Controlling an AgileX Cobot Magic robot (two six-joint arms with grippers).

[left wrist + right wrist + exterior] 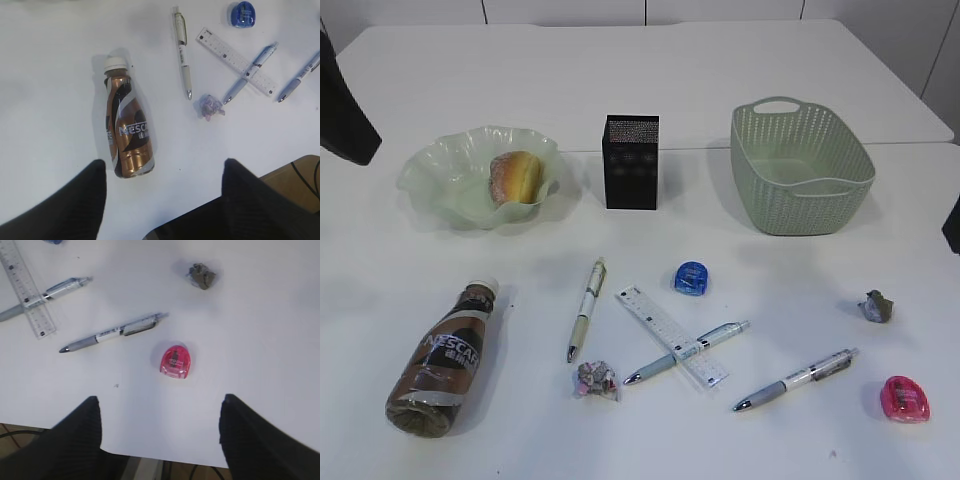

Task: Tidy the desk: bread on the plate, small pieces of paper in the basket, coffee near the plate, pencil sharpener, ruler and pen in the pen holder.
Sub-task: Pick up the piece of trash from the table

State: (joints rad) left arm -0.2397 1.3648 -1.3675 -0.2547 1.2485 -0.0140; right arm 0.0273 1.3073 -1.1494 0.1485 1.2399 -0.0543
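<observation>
With the golden-brown speckled bread roll (514,176) already in the wavy pale green dish (440,165), both end effectors (162,175) (159,412) hung released and empty; the fallen brown Nescafe coffee bottle (126,131) on the white tabletop (790,280) would best be gripped mid-body.

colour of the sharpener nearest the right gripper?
Translucent pink sharpener, clearest in the right wrist view.
</observation>
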